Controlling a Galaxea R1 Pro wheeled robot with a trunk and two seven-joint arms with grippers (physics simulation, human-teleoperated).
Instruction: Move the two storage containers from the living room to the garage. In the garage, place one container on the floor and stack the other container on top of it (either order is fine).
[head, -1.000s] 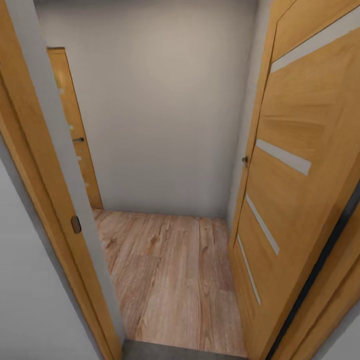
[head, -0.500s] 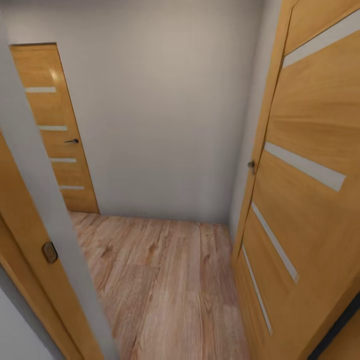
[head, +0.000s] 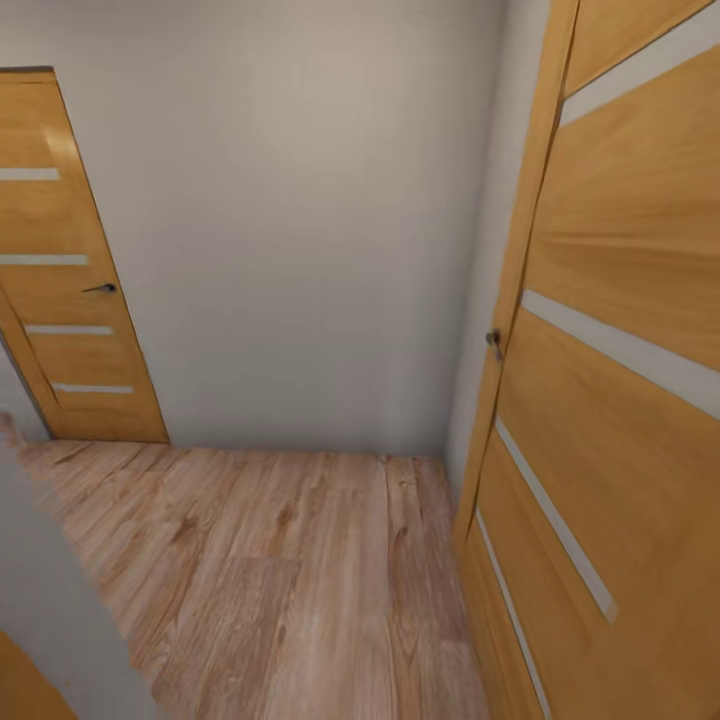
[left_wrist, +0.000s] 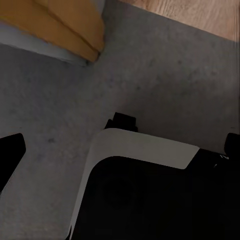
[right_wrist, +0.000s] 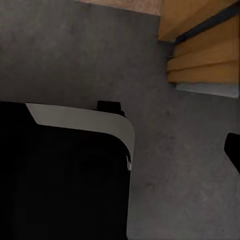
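Ahead, wood plank floor (head: 280, 570), white wall (head: 300, 220), two wooden doors (head: 620, 380) seen. Grey concrete floor (left_wrist: 60, 100) viewed beneath wrist cameras, robot base (left_wrist: 140, 195) included. Gripper opening cannot be judged.

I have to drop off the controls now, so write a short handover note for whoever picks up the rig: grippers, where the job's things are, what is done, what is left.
Grippers: both hang low over grey concrete floor beside the robot's base; the wrist views do not settle whether they are open or shut, and no container is seen in them.
Position: the head view faces a small hallway with wood plank floor, an open door at the right and a closed door at the far left.
Containers: not in sight here.
Done: nothing can be confirmed from this moment.
Left: drive on, find the containers, carry them to the garage, stack them.
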